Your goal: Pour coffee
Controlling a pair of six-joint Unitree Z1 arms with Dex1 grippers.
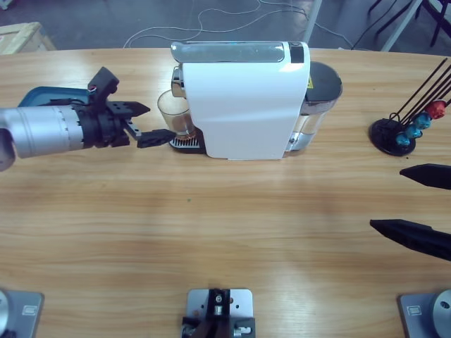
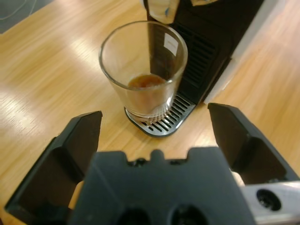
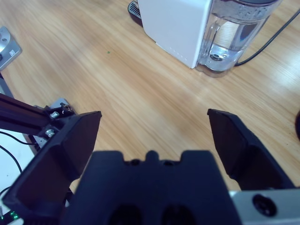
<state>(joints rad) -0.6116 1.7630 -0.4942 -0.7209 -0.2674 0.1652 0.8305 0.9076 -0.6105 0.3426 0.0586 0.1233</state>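
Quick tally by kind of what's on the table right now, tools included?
Coffee machine: 1
Glass holding coffee: 1
Capsule rack: 1
Capsules, blue: 3
Capsules, red: 1
Tools, both open: left tool, right tool: 2
Total: 9

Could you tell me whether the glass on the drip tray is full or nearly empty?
Nearly empty: the upright glass holds only a shallow layer of coffee at its bottom, clear above that.

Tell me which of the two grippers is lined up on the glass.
The left gripper, open with its fingers facing the glass of coffee on the drip tray. The right gripper sits far across the table.
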